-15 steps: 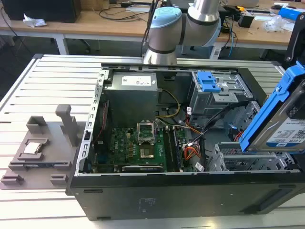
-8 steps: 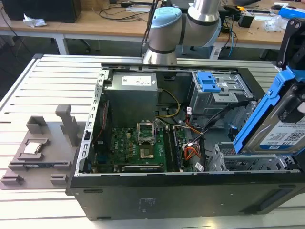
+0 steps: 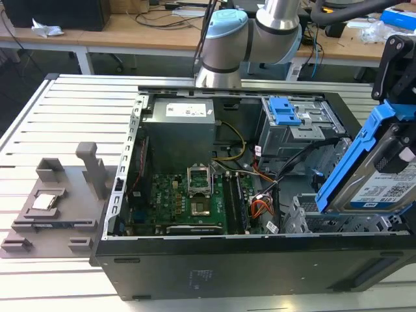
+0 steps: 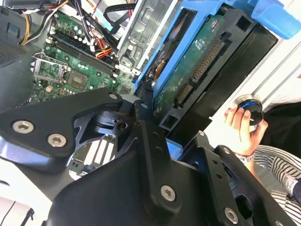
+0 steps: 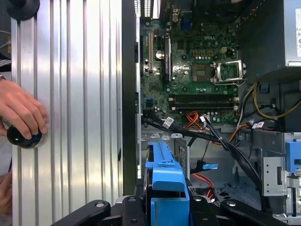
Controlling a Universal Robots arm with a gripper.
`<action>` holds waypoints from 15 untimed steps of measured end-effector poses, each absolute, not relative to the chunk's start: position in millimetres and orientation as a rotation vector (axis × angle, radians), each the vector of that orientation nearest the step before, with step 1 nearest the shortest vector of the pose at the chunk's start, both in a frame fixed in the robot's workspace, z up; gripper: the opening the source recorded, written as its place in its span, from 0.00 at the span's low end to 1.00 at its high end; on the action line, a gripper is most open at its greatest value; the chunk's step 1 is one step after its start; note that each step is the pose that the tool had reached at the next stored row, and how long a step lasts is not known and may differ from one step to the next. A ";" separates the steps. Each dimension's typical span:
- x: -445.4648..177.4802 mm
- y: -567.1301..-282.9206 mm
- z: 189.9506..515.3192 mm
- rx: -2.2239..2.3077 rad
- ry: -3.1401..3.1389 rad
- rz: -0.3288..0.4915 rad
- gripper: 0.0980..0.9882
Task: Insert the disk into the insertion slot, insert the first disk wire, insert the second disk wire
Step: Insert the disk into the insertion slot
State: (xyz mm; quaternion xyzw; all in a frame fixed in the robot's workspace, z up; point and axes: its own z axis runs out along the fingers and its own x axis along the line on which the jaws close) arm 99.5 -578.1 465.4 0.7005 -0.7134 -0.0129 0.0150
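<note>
The disk (image 3: 383, 190), a silver drive with a white label in a bright blue carrier, hangs tilted at the exterior view's right, just above the case. My gripper (image 3: 405, 151) is shut on it. In the second wrist view its green circuit-board underside (image 4: 197, 66) shows between the black fingers (image 4: 150, 141). The first wrist view looks down the carrier's blue edge (image 5: 165, 174). The insertion slot (image 3: 325, 220), a silver perforated cage, sits directly below the disk in the case's near right corner. Black cables, one with a blue-tipped plug (image 5: 209, 166), lie loose beside the cage.
The open computer case (image 3: 195, 273) holds a green motherboard (image 3: 175, 201), a power supply (image 3: 179, 127) and a taller grey bay box with a blue latch (image 3: 285, 112). A grey fixture (image 3: 52, 208) lies on the slatted table. A person's hand (image 5: 21, 110) rests on a round black knob (image 5: 23, 136).
</note>
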 end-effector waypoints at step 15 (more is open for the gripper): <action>99.5 -578.1 448.6 2.180 -2.220 -0.040 0.30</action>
